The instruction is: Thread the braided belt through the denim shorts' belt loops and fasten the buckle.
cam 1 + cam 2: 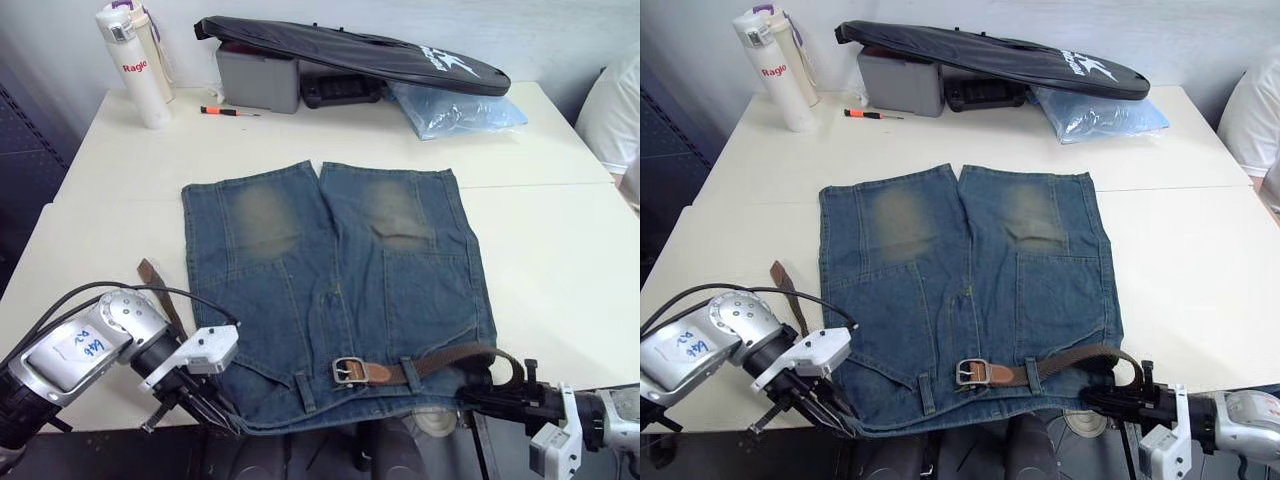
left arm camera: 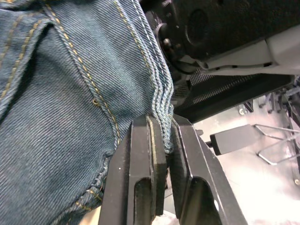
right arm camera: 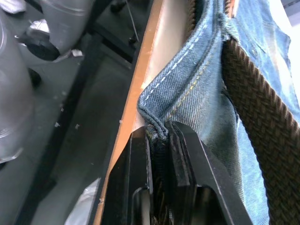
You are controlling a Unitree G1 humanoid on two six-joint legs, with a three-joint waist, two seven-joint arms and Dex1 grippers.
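Left gripper (image 1: 195, 405): sitting at the near table edge, pinching the waistband corner of the denim shorts (image 1: 335, 290) — fingers (image 2: 140, 159) nearly closed, only the hem between them.
Belt tail (image 1: 160, 295): brown strip lying on the table (image 1: 560, 250) just left of the shorts, running under the left arm's cable.
Denim shorts: lying flat mid-table, waistband toward the near edge and overhanging it slightly, legs pointing away, faded patches on both legs.
Belt loops (image 1: 307, 390): a few showing along the waistband; one just left of the buckle, one (image 1: 411, 372) just right of it with the belt running under it.
Buckle (image 1: 348, 370): silver, lying on the waistband near the centre, tan leather next to it.
Braided belt (image 1: 470, 357): running right from the buckle along the waistband, curving round at the shorts' right corner.
Right gripper (image 1: 480, 398): gripping the waistband's right corner at the table edge — fingers (image 3: 187, 159) clamped on the denim hem, braid just beside it.
Far edge: white bottle (image 1: 135, 65), orange-handled screwdriver (image 1: 228, 111), grey box (image 1: 258, 78) under a black bag (image 1: 360, 55), blue plastic bag (image 1: 460, 108).
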